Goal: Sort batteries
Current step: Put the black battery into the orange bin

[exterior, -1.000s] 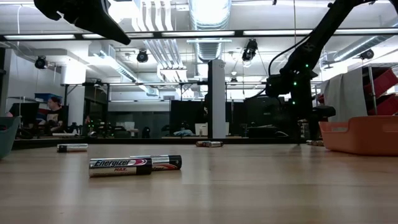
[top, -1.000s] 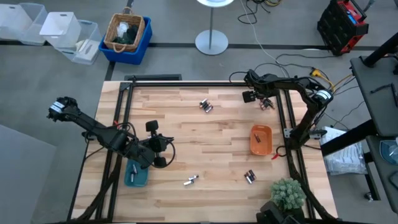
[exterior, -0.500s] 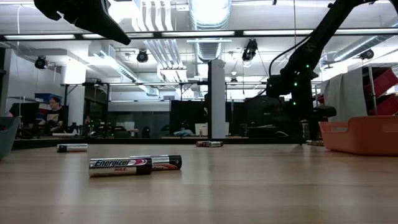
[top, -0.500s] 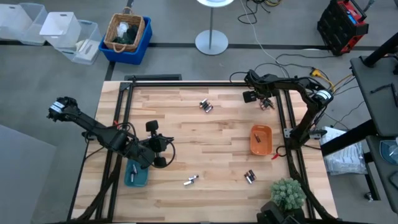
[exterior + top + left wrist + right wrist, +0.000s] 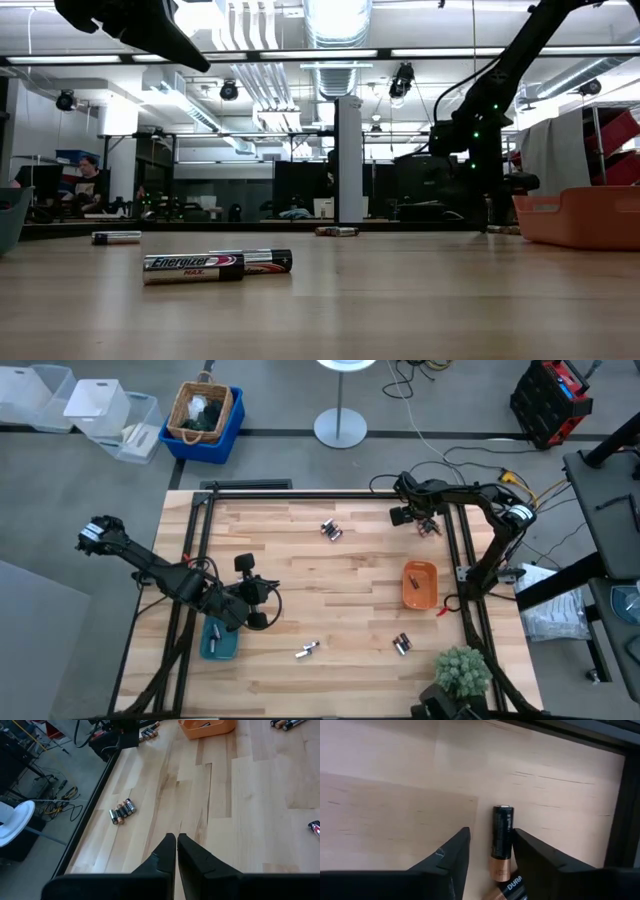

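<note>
One battery (image 5: 502,841) between spread right gripper (image 5: 490,851) fingers, beside table edge (image 5: 630,815); left gripper (image 5: 176,851) clenched.

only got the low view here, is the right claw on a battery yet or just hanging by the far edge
Observer: The right claw is open, fingers either side of a black-and-copper battery lying on the table; not gripped.
Operator: and the left claw
Observer: The left claw is shut and empty, over bare wood near the teal tray.
Operator: any more by the right one
Observer: A second battery lies at the first one's copper end.
</note>
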{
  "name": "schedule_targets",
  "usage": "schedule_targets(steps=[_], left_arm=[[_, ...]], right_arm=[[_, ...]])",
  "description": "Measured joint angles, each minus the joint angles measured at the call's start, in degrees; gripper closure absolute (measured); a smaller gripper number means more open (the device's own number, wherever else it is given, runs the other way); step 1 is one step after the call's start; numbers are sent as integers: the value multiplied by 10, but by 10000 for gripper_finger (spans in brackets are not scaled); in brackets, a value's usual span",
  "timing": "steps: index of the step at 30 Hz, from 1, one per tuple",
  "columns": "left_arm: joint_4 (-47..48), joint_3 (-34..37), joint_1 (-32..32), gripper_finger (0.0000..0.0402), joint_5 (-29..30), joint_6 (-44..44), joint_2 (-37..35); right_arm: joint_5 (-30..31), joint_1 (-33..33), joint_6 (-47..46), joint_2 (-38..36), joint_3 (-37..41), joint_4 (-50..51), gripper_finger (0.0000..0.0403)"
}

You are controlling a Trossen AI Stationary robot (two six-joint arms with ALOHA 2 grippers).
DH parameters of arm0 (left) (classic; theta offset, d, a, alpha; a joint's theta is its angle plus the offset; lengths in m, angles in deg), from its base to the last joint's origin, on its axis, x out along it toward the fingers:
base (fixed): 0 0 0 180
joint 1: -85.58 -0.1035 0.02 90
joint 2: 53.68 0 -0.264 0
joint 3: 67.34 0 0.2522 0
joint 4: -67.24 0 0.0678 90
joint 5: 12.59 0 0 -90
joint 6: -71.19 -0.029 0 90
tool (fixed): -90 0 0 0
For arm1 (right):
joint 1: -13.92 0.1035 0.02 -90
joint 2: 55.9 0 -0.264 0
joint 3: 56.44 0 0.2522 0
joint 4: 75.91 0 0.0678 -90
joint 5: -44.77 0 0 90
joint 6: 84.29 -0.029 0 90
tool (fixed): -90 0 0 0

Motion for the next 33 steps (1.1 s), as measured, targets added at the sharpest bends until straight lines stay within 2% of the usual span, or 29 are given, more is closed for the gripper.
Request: schedule_targets(steps=[19,33], left_arm=[[0,0,0,402,0,0,0],[0,0,0,402,0,0,0]], right_arm=[[-14,1,22,0,0,8,340],[-14,1,21,0,0,8,348]])
